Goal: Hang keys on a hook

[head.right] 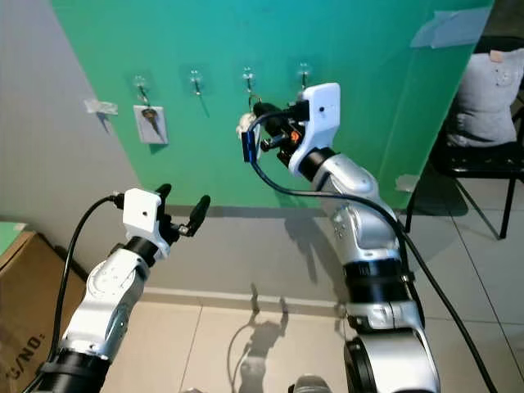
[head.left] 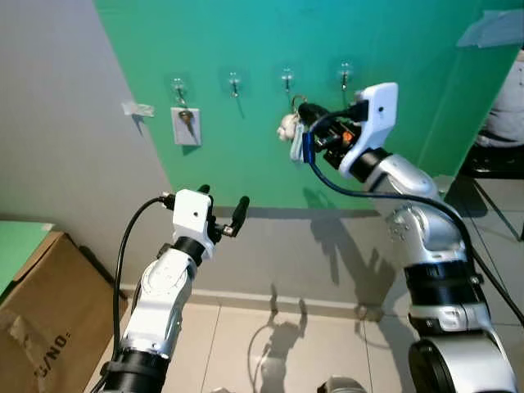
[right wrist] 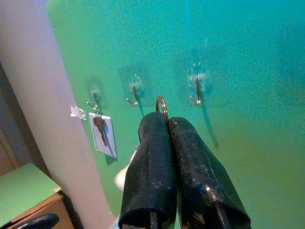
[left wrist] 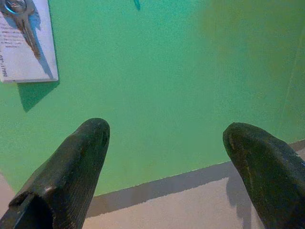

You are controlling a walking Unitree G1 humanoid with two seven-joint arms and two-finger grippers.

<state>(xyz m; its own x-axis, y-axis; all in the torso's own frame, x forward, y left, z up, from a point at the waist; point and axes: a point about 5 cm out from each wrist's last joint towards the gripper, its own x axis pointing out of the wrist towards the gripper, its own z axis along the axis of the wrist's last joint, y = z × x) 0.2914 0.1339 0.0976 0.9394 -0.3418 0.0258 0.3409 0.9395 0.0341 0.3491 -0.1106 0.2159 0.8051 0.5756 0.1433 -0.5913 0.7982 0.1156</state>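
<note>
Left eye view: right gripper (head.left: 304,123) is reaching up toward a green wall panel (head.left: 246,172), jaws clenched on the keys (head.left: 288,129), a bunch with a pale fob dangling just below the fingertips. Four clear hooks are sitting in a row on the panel; the third hook (head.left: 286,79) is standing just above the jaws, the fourth hook (head.left: 345,74) above the wrist. The first hook (head.left: 178,86) is already carrying a single key on a white tag (head.left: 186,125), well apart from the jaws. Left gripper (head.left: 223,215) is hovering low, grasping nothing.

Right eye view: same scene; a cardboard box (head.right: 15,303) is resting on the floor beside the left arm, far from both jaws.

Left wrist view: both black fingers (left wrist: 71,167) are standing wide apart with bare green panel between them, so this gripper is released and idle, likely kept clear of the work.

Right wrist view: fingers are pressing together, pinching a metal ring (right wrist: 161,104) that is protruding just past the tips. The ring is being held out beyond the tips, probably so it can slip over a hook. It is sitting between two empty hooks, touching neither; hanging is not yet done.
</note>
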